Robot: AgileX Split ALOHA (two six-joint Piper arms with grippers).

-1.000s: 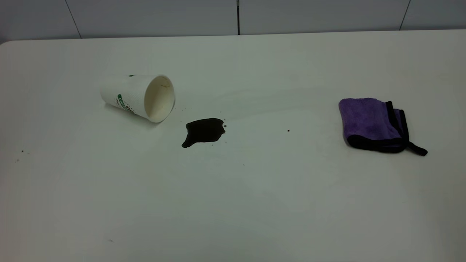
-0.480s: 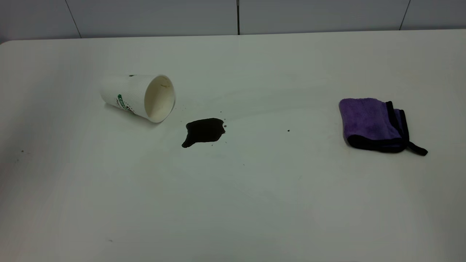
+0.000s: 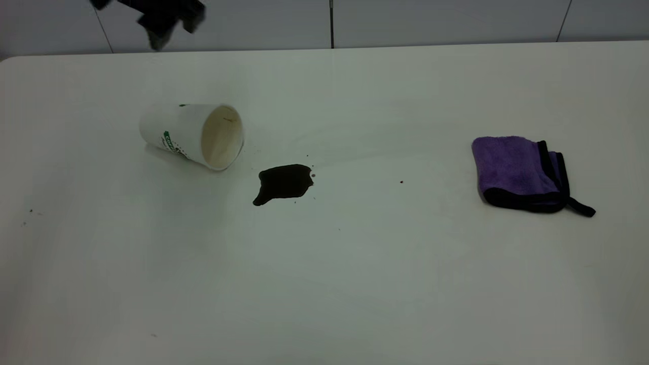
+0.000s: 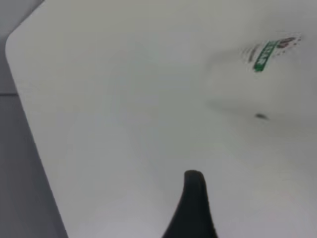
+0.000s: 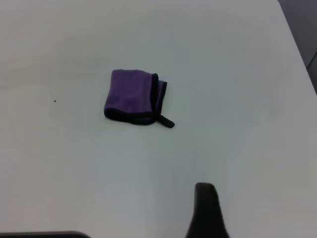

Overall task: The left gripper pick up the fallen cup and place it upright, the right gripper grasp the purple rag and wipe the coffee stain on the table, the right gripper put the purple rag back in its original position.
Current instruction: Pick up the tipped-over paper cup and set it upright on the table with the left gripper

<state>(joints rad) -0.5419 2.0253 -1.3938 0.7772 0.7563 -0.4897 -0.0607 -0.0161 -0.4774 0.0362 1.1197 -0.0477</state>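
Left gripper (image 3: 157, 20) hangs above the desk's (image 3: 324, 284) far edge, behind the cup (image 3: 192, 134); finger state cannot be told. Cup lies on its side, mouth toward the coffee stain (image 3: 283, 183). Purple rag (image 3: 522, 173) lies well apart.

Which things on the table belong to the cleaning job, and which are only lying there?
For the job:
- fallen white paper cup with green band
- dark brown coffee puddle
- folded purple fluffy rag with black edging
- black left end effector, high above the cup

Just lying about:
- nothing but tiny dark specks
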